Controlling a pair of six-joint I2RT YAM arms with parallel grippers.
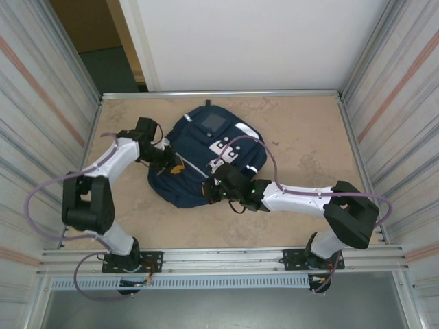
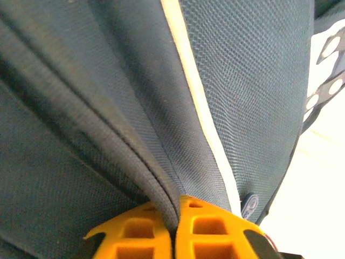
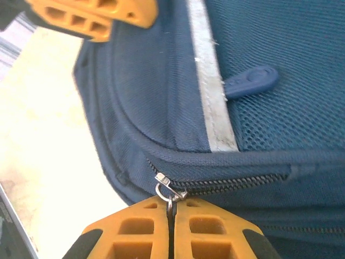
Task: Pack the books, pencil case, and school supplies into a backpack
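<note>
My right hand (image 3: 171, 204) is clamped on the zipper pull (image 3: 169, 189) at the near edge of the backpack (image 1: 199, 147) in the middle of the bench (image 1: 302, 137), and the zip line curves off toward my left hand (image 2: 173, 213), pinched shut on a fabric fold at its left side.

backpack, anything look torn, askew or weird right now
Nothing stands out. The backpack lies on the table with no tear showing. The left gripper pinches a piped seam of it, the right gripper pinches the zipper pull, and the zipper teeth in view look meshed.
</note>
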